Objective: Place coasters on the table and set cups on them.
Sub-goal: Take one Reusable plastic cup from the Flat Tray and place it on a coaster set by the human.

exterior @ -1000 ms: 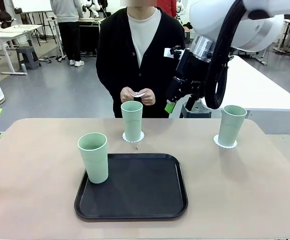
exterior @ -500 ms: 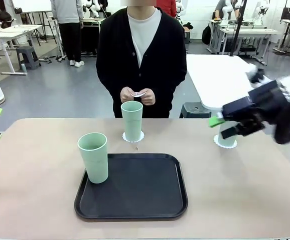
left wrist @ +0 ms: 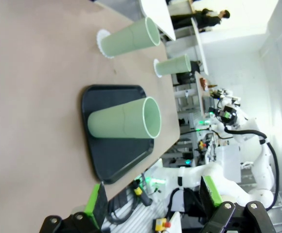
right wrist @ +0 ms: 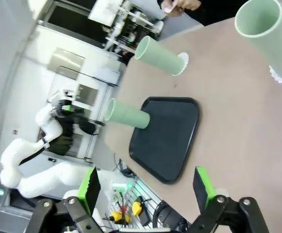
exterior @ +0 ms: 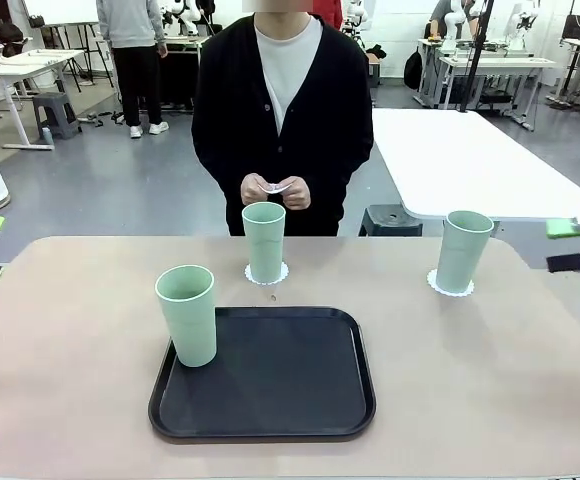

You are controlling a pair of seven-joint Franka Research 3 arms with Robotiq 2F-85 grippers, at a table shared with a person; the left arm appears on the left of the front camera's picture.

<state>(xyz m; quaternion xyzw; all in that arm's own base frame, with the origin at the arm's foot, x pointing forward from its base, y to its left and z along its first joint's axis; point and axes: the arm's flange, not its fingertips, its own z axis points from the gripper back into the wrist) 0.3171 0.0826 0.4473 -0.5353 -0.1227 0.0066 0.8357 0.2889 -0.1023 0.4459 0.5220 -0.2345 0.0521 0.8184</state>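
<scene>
The three cups [exterior: 264,240] are pale mint green, the coasters [exterior: 432,284] white with scalloped edges, the tray [exterior: 270,380] black, the table [exterior: 70,350] beige.

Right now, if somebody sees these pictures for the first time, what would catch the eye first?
Three mint-green tumblers stand out on the beige table: one at the far middle and one at the far right, each on a white doily, and the third on the far left corner of the black tray. Behind the middle one, the person's hands hold a small white paper.
</scene>
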